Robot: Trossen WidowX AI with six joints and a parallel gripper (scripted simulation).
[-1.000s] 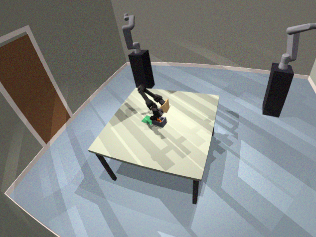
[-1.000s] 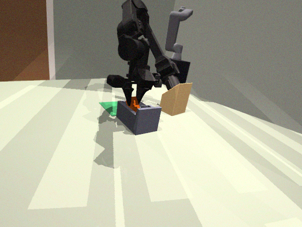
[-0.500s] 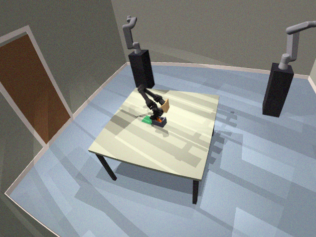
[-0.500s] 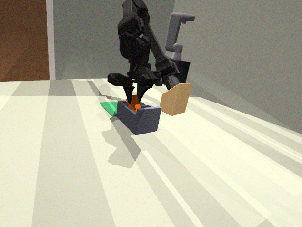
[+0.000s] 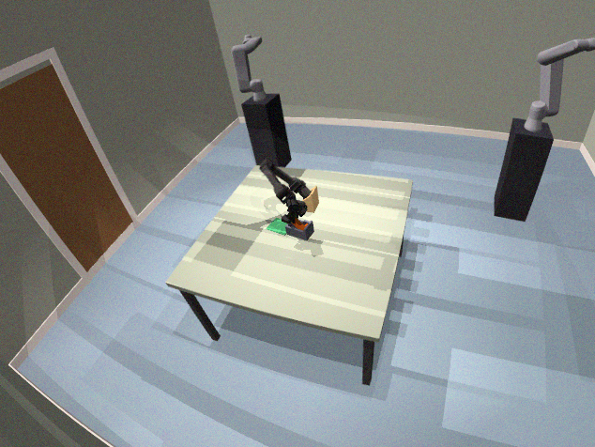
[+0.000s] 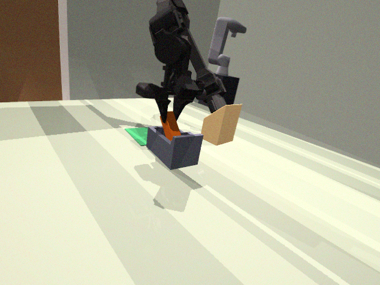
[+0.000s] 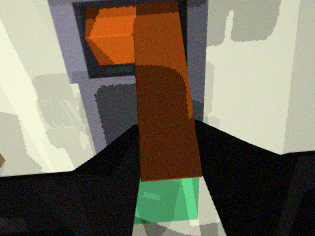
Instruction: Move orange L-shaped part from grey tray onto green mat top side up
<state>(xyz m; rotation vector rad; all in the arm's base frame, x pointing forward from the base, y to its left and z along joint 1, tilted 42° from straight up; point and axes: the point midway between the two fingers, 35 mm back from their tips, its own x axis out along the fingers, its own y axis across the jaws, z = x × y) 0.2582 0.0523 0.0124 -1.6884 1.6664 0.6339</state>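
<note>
The orange L-shaped part (image 6: 170, 128) (image 7: 164, 118) (image 5: 300, 223) is tilted steeply, its straight end raised out of the grey tray (image 6: 178, 151) (image 7: 60, 54) (image 5: 304, 232) and its L-shaped end still low in the pocket. My gripper (image 6: 170, 112) (image 7: 166, 163) (image 5: 291, 217) is shut on the raised end, one dark finger on each side. The green mat (image 6: 137, 133) (image 7: 166, 200) (image 5: 276, 226) lies flat on the table just beyond the tray, under the held end in the wrist view.
A tan box (image 6: 221, 124) (image 5: 312, 198) stands close to the right of the tray. The pale table (image 5: 297, 274) carries all of this. Two dark pedestals with grey arms (image 5: 266, 129) (image 5: 523, 168) stand on the floor behind.
</note>
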